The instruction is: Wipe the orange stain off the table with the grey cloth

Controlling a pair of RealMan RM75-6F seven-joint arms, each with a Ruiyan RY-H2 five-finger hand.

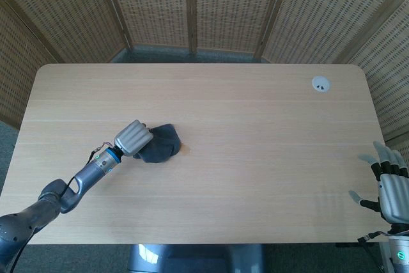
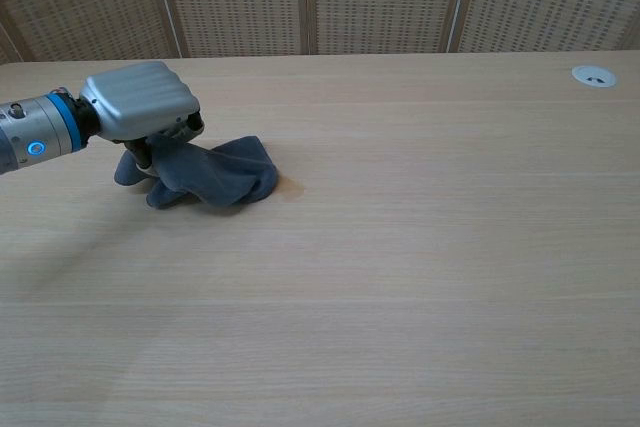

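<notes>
You are gripping the grey cloth (image 2: 212,178) bunched under your left hand (image 2: 143,105) at centre-left, a faint orange stain (image 2: 292,185) peeking just right of it on the desk (image 2: 450,247), while your right hand (image 1: 391,187) is idling open at lower right.

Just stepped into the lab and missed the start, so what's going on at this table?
The robot's left hand grips a bunched grey cloth that lies on the wooden table, left of centre. A faint orange stain shows on the wood just at the cloth's right edge, so the wiping does not look finished. The right hand sits idle at the table's near right corner, fingers spread and holding nothing.
</notes>
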